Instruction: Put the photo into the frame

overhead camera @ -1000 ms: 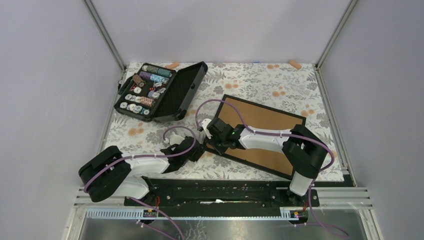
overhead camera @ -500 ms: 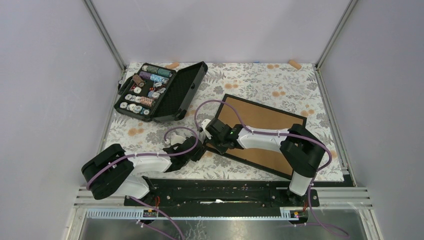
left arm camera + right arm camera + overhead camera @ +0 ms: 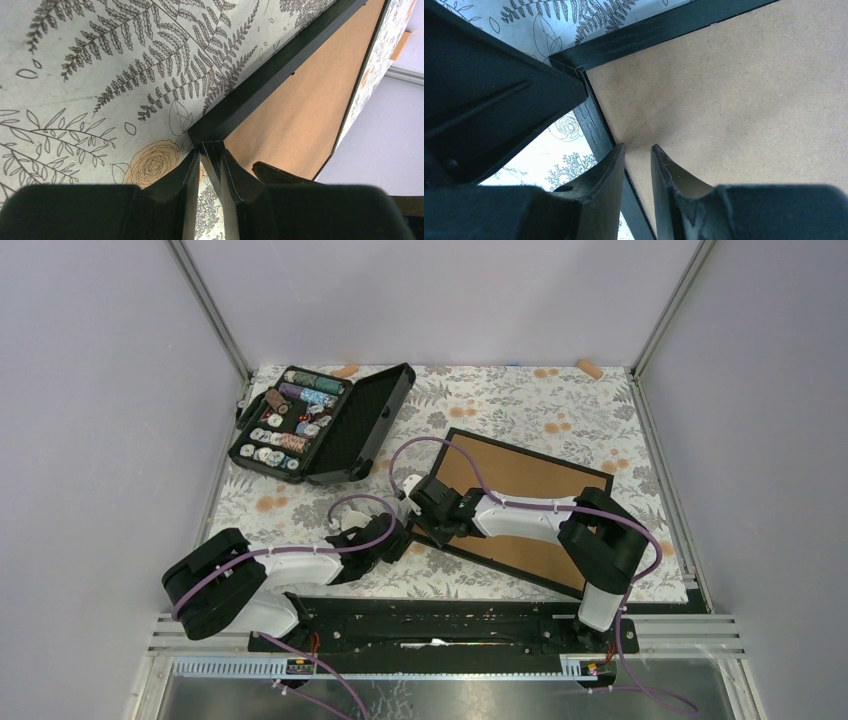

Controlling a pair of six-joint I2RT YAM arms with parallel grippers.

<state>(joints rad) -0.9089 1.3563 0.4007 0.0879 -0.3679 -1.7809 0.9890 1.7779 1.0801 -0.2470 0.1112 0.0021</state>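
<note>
Corner of frame (image 3: 280, 69) — pinched between left fingers (image 3: 186, 182).

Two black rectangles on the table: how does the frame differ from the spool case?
The frame lies flat, brown back up; the case lies open, showing spools. The left gripper and right gripper meet at the frame's corner; nothing touches the case. Both are black rectangles.

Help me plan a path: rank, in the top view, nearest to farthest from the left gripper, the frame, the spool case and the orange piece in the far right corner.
1. the frame: its corner at the left gripper.
2. the spool case: far left.
3. the orange piece: far right corner.
</note>
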